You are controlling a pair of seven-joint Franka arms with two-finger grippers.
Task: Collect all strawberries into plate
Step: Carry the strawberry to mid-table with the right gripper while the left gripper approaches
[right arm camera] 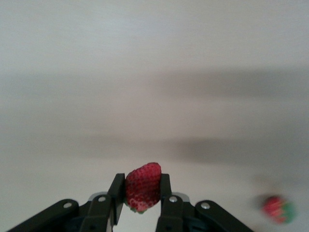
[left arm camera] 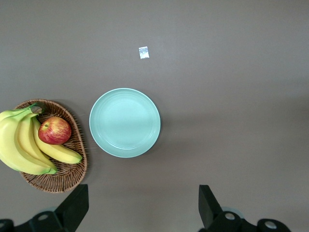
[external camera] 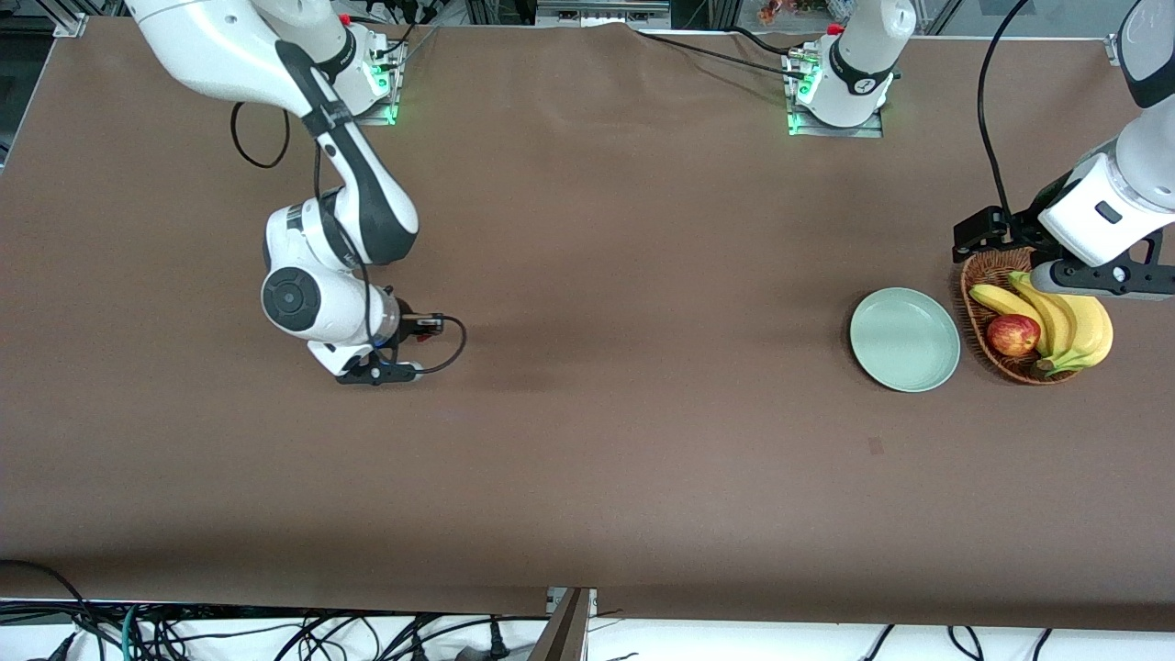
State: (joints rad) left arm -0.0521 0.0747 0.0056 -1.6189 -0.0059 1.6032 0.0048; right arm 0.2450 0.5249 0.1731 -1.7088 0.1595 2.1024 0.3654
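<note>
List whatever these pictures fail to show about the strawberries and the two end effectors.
- Front view: the right end effector mostly hides the strawberry it grips.
- Right wrist view: a second strawberry is blurred; no third shows anywhere.
- Left end effector, over the basket: the bottom edge cuts off all but its fingers.

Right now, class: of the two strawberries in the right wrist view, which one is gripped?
The sharp strawberry, clamped between the right pincer's fingers. The other strawberry lies blurred on the table, apart from the pincer.

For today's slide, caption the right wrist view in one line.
Right gripper shut on a strawberry, with a second strawberry lying on the table.
</note>
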